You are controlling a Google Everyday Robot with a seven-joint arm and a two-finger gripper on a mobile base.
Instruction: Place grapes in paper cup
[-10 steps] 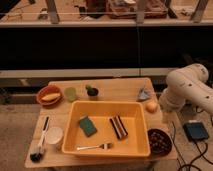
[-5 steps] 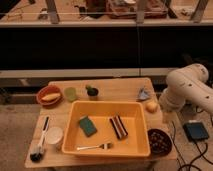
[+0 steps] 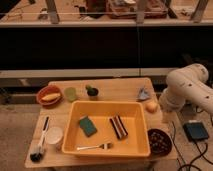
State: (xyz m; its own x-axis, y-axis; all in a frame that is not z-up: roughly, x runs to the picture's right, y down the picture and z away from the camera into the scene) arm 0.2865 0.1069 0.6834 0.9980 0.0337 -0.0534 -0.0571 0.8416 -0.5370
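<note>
the gripper, open and empty, is hidden at the end of the white arm folded off the table's right edge. the grapes lie in a dark bowl at the front right corner, the paper cup at the front left. the carry crosses the yellow bin; a shallow pinch could drop the bunch there.

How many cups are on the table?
2: white paper cup front left; pale green cup and small potted plant side by side at the back. Gripper unseen, by the arm right of the table.
</note>
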